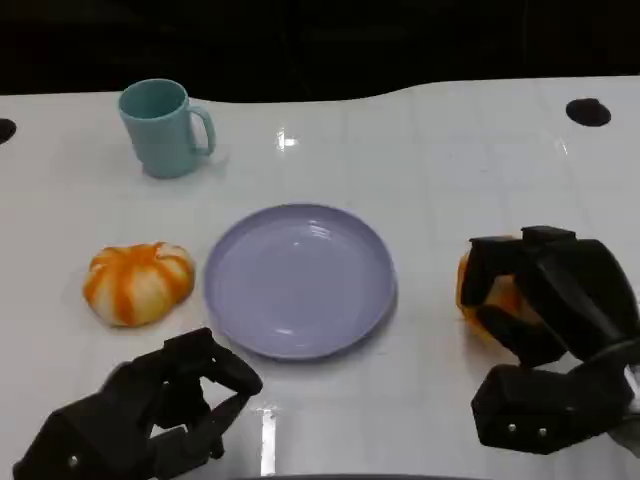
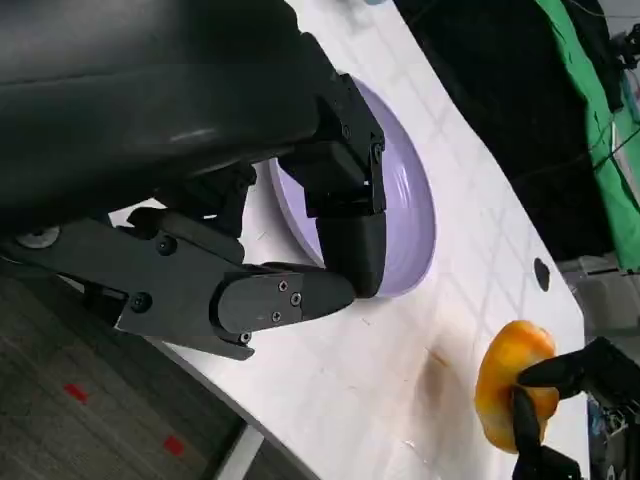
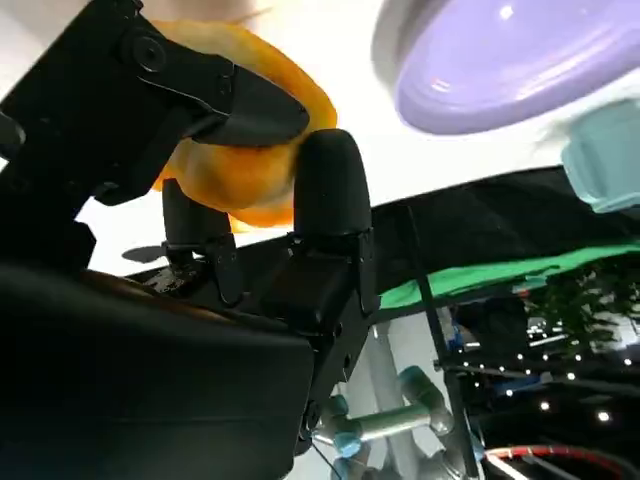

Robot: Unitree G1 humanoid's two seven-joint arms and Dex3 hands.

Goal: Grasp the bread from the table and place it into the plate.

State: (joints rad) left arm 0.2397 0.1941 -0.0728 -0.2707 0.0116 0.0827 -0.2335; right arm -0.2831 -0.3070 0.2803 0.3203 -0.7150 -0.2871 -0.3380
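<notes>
My right hand (image 1: 545, 320) wrapped around orange bread (image 1: 480, 295) above surface (image 1: 450, 160), right of lavender plate (image 1: 300, 280); fingers curled over top for secure lift. Left hand (image 1: 150, 410) idle near front edge, fingers loosely curled, holding nothing, clear of plate.

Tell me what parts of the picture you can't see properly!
- Bread on the right, head view: mostly hidden behind the right hand, whose fingers wrap around it.
- The same bread, right wrist view: partly covered by black fingers.
- Plate, left wrist view: its near side is hidden by the left hand.
- Cup, right wrist view: cut off by the picture's edge.
</notes>
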